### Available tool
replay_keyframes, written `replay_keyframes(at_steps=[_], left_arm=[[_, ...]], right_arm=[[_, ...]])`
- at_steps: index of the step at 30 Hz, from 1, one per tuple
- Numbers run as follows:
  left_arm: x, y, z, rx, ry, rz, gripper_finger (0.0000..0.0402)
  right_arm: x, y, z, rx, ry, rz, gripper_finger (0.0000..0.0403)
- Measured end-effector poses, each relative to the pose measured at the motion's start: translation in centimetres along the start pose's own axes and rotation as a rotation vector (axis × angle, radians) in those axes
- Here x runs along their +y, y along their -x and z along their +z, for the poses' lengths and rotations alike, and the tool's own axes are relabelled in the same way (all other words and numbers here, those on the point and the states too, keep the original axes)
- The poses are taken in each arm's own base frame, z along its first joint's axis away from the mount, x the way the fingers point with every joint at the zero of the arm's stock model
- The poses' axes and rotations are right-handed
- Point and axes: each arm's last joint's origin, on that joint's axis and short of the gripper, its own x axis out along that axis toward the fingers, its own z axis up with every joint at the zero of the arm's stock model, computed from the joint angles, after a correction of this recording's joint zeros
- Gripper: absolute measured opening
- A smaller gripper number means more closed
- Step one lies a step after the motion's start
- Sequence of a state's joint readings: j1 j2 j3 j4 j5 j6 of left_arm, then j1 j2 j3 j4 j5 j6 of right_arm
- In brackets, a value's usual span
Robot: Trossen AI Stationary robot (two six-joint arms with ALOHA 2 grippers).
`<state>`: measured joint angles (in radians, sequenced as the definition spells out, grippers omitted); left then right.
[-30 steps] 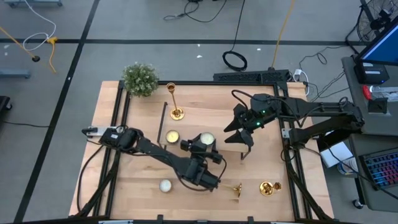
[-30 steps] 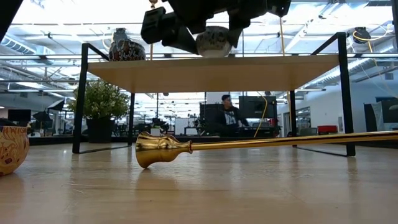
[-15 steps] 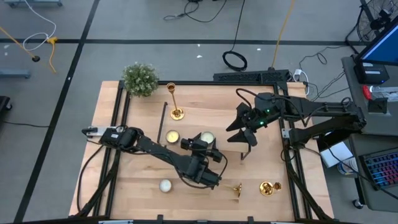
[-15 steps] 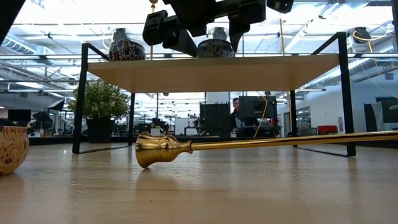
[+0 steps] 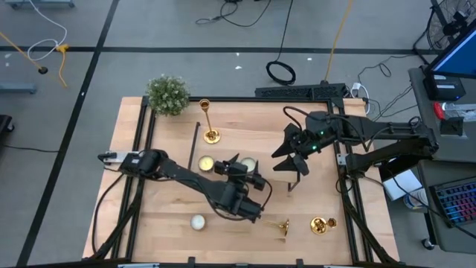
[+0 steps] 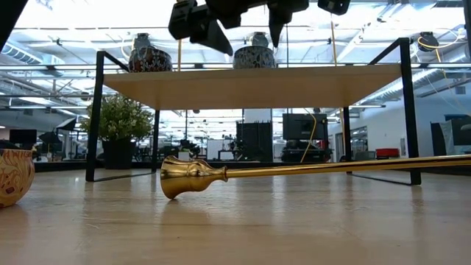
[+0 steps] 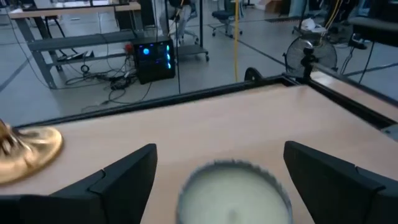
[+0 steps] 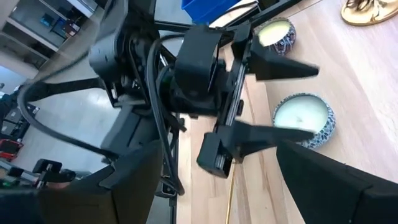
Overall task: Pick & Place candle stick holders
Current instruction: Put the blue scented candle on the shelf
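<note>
With my left gripper (image 5: 239,165) wide open and empty over the candle (image 7: 234,193) at frame centre, I risk bumping it instead of reaching the fallen candle stick holder (image 5: 284,226) at lower right, while my right gripper (image 5: 289,159) waits open

High view: looking straight down over the whole table (image 5: 171,223). Low view: sitting at tabletop level, facing the room. Wrist views: looking closely past each arm's own fingers; both are sharing a patterned candle (image 7: 233,193) (image 8: 303,118).
</note>
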<state>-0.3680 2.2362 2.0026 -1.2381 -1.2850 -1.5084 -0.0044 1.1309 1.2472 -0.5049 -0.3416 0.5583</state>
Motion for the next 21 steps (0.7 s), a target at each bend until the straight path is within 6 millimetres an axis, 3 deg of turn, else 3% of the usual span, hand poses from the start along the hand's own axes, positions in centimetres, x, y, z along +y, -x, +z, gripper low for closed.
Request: replay_keyframes(at_steps=[6, 11, 15, 21], left_arm=[[0.5, 0.2, 2.1, -0.005, 0.017, -0.010, 0.0349], [1.5, 1.2, 5.7, 0.055, 0.024, -0.065, 0.0328], [2.1, 1.3, 9.7, 0.143, -0.029, -0.190, 0.0282], [3.3, 0.3, 14.6, 0.281, -0.012, -0.443, 0.0173]], right_arm=[[0.0, 0.0, 0.0, 0.002, 0.001, -0.001, 0.0309], [0.1, 0.2, 0.0, -0.003, -0.003, 0.004, 0.0309], [0.1, 0.4, 0.0, -0.006, -0.003, 0.005, 0.0309], [0.3, 0.9, -0.1, -0.010, -0.026, 0.009, 0.0309]])
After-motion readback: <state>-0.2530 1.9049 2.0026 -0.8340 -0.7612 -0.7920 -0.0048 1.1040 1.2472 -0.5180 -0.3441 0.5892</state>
